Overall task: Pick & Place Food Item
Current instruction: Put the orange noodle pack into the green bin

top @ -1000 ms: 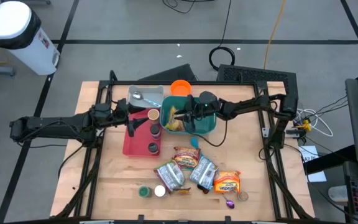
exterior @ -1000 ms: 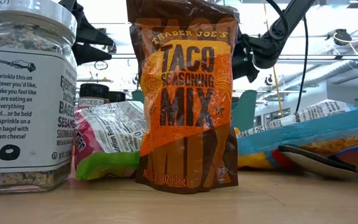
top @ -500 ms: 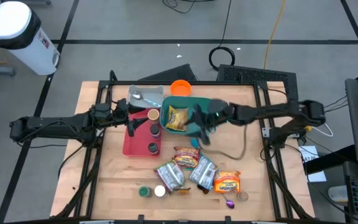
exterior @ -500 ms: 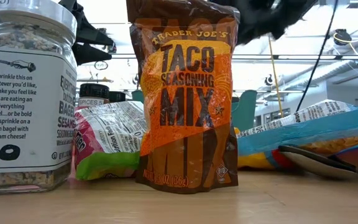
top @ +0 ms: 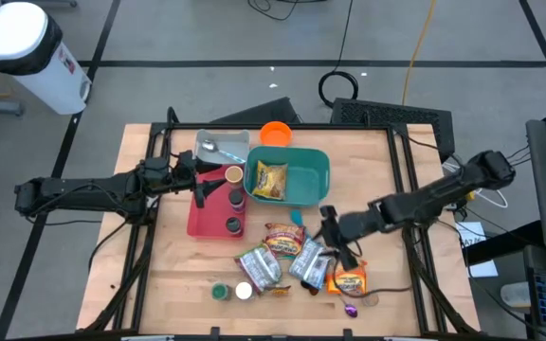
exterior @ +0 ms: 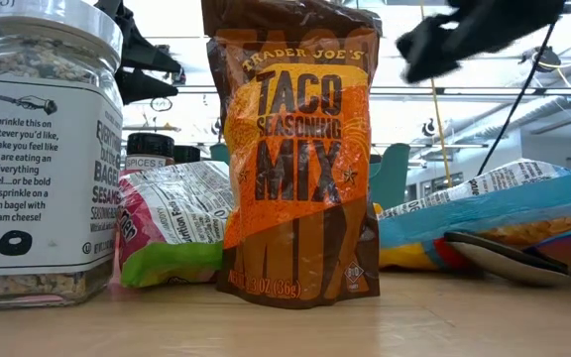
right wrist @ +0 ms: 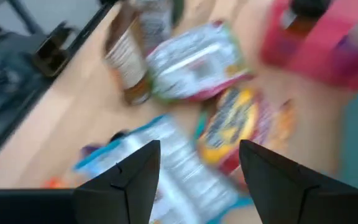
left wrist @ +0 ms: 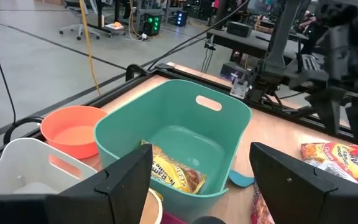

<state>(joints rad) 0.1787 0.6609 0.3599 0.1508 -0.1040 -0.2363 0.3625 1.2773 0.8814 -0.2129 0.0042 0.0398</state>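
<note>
Teal bin (top: 306, 178) has one yellow snack bag (top: 270, 180) in it, well behind the right gripper (top: 333, 234), which hangs open and empty over the loose packets (top: 297, 258). Left gripper (top: 200, 175) waits beside the bin, fingers apart, holding nothing.

The pouch (exterior: 300, 159) reads "Trader Joe's Taco Seasoning Mix"; the jar (exterior: 43, 149) "Everything"

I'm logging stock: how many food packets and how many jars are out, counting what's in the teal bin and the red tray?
Packets: 6, with five on the table and one in the teal bin
Jars: 5, with three in the red tray and two on the table
Total: 11
</note>
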